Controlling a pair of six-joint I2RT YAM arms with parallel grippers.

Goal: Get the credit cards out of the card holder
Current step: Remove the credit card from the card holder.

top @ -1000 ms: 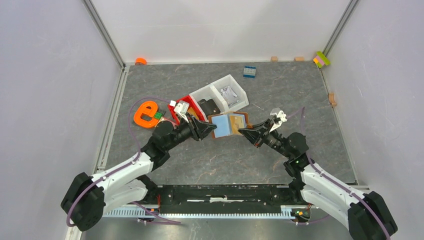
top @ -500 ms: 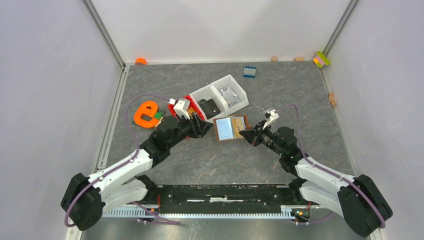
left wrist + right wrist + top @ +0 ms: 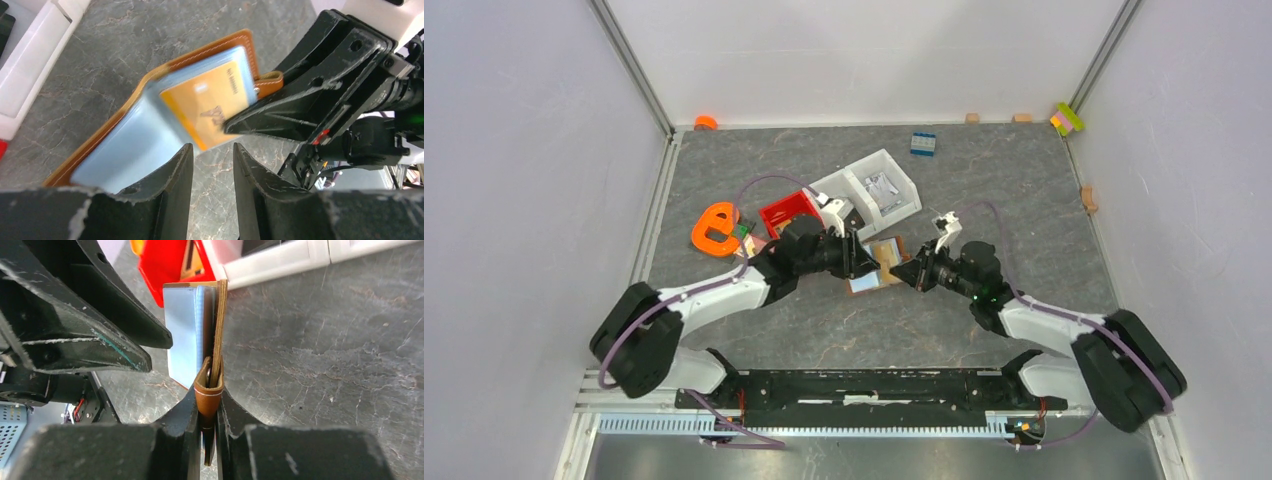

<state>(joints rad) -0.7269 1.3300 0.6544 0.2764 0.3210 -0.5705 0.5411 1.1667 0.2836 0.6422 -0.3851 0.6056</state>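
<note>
The brown card holder (image 3: 886,252) hangs open above the table between the two arms. My right gripper (image 3: 209,395) is shut on its strap tab (image 3: 207,390); the left wrist view shows the same grip (image 3: 270,78). An orange-tan credit card (image 3: 210,105) lies on the holder's open face, its near corner sticking out past the pale blue sleeve (image 3: 120,150). Just below that corner, my left gripper (image 3: 212,150) is open, and only table shows between its fingers. In the right wrist view the holder (image 3: 219,325) stands edge-on, with the pale blue face (image 3: 182,335) turned toward the left fingers (image 3: 100,335).
Behind the holder are a red bin (image 3: 789,210) and white bins (image 3: 869,185) with small parts. An orange object (image 3: 714,228) lies to the left. A blue block (image 3: 922,142) sits near the back wall, with small blocks along the back and right edges.
The left gripper backed off from the holder's left edge, then swung right and down to it again. The right arm lowered and carried the holder nearer and leftward.
</note>
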